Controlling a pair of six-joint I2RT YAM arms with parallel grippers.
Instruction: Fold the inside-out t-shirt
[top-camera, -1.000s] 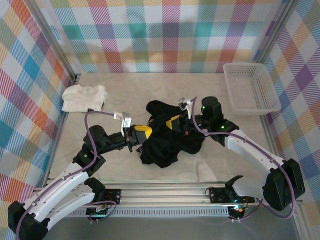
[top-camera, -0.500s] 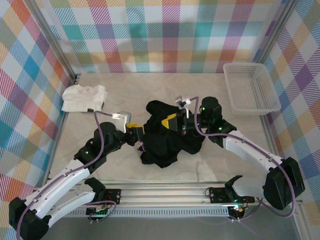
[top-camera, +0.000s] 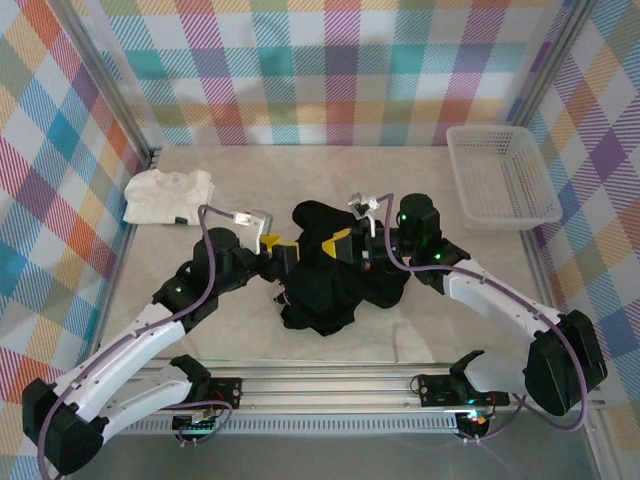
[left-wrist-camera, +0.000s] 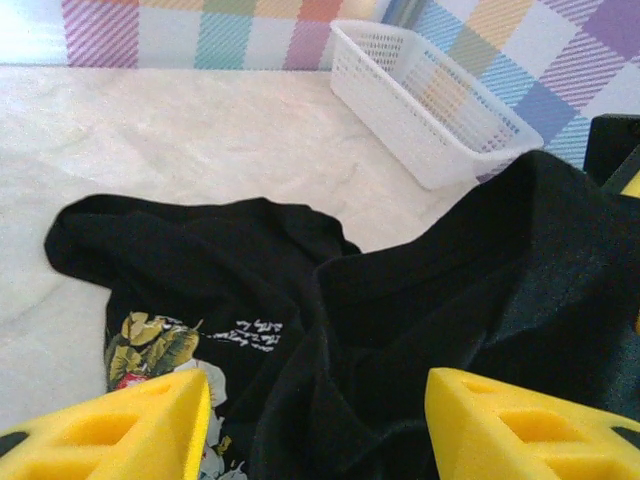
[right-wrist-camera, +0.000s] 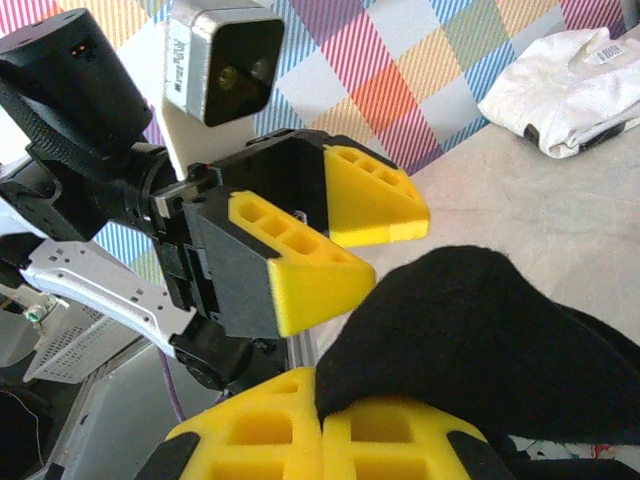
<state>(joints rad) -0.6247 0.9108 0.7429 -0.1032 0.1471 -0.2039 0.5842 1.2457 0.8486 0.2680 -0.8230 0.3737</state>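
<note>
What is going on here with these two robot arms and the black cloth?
Two robot arms are working on a black t-shirt that lies crumpled in the middle of the table. The right arm's fingers are shut on a fold of the shirt. The left arm's fingers stand open close beside them, holding nothing. The shirt is not yet folded. A smaller white garment lies at the far left, untouched.
</note>
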